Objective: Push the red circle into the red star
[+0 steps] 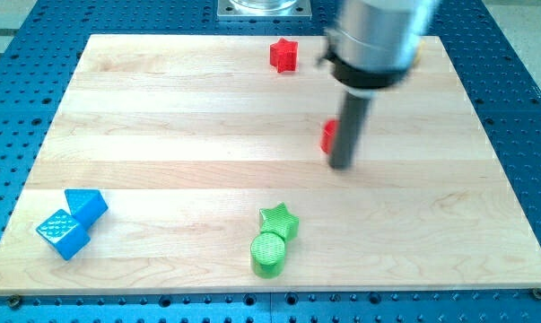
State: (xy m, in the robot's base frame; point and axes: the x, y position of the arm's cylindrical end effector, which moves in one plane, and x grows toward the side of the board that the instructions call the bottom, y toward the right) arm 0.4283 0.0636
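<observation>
You'll find nothing to read here: no text, label, brand, number or sign shows on the bench (162,117), on any of the coloured blocks, or on the arm above them. The blue perforated surface around the bench carries no legible marking either.

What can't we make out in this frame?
- red circle: mostly hidden behind the rod; shape unconfirmable, only a red sliver at the rod's left.
- my tip: blurred; contact with the red circle cannot be told.
- something yellowish at the view's top right: covered by the blurred arm housing.
- red star, green and blue blocks: clear.
</observation>
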